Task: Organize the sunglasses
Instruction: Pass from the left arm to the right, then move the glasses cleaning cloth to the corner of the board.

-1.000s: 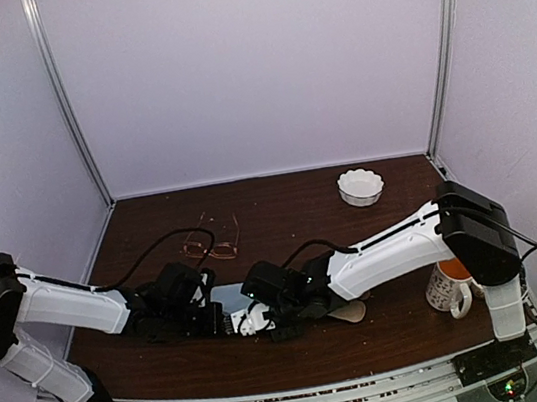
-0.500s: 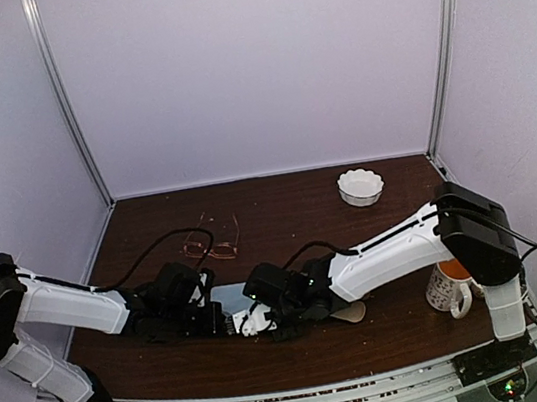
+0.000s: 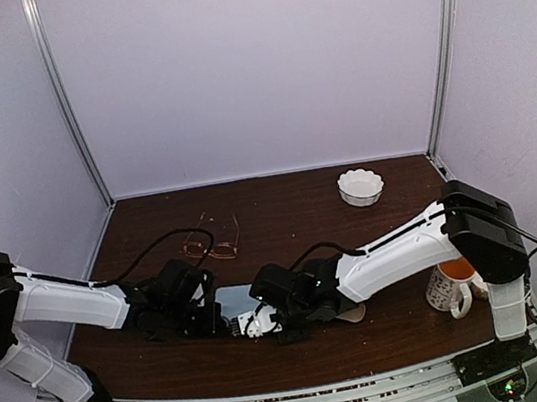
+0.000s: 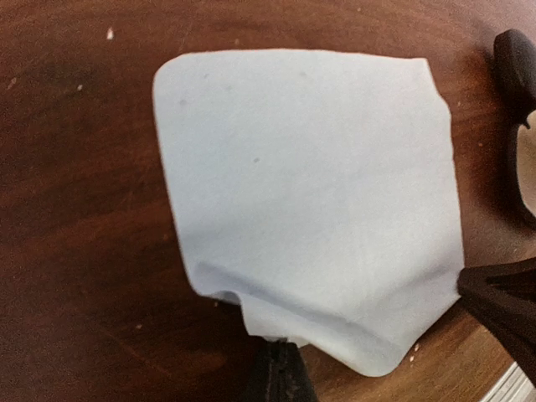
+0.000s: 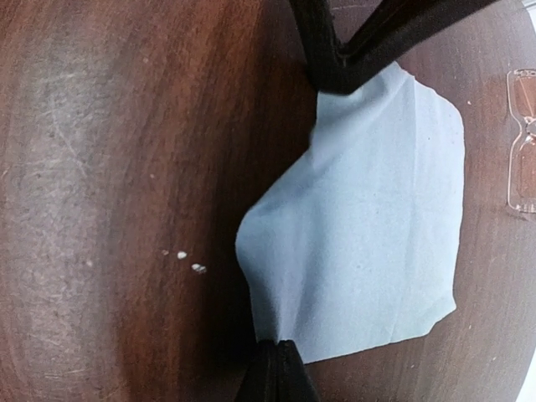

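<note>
Left gripper [image 4: 276, 362] pressed together, pinching one edge of a light-blue cloth [image 4: 310, 193] on the dark counter [image 3: 286, 214]; copper-framed sunglasses [image 3: 212, 242] lie farther back, apart from the cloth; right gripper [image 5: 275, 360] pinches another corner of the cloth; white bowl [image 3: 360, 186] and mug [image 3: 448, 285] sit far right.

No legible txt, labels, brands or nos. in any view. Mug [image 3: 450, 287] at approx. 4 o'clock on the bench [image 3: 290, 208] has small marks on its side, too small to read. Light-blue cloth [image 4: 310, 193] at bench ctr is plain in both wrist views.
</note>
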Action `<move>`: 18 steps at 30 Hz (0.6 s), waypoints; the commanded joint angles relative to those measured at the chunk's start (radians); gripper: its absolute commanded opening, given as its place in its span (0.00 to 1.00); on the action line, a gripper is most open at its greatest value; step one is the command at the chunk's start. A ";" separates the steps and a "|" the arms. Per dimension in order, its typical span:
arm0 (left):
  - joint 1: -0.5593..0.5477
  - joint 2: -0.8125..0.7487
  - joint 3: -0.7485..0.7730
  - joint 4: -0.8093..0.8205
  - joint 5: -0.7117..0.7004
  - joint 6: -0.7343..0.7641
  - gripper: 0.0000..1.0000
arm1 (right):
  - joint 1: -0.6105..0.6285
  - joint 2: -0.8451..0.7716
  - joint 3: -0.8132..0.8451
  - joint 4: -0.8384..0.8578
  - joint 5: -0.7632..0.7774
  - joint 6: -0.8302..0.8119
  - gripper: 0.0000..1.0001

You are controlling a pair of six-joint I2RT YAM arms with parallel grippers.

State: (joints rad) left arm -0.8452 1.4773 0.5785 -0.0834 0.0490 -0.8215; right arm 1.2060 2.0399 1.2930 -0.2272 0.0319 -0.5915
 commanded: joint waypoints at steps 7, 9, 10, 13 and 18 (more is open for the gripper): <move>-0.037 -0.096 0.047 -0.310 -0.040 -0.046 0.00 | 0.033 -0.086 -0.102 -0.055 -0.046 0.091 0.00; -0.046 -0.114 0.050 -0.336 -0.037 -0.057 0.00 | 0.041 -0.102 -0.116 -0.052 -0.049 0.106 0.00; -0.052 -0.122 0.050 -0.346 -0.036 -0.068 0.00 | 0.045 -0.111 -0.121 -0.051 -0.052 0.112 0.00; -0.068 -0.139 0.047 -0.368 -0.033 -0.090 0.00 | 0.061 -0.137 -0.147 -0.044 -0.059 0.137 0.00; -0.115 -0.144 0.058 -0.403 -0.034 -0.138 0.00 | 0.095 -0.169 -0.178 -0.046 -0.066 0.175 0.00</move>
State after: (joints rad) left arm -0.9249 1.3460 0.6025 -0.4381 0.0196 -0.9051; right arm 1.2716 1.9163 1.1416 -0.2478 -0.0147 -0.4671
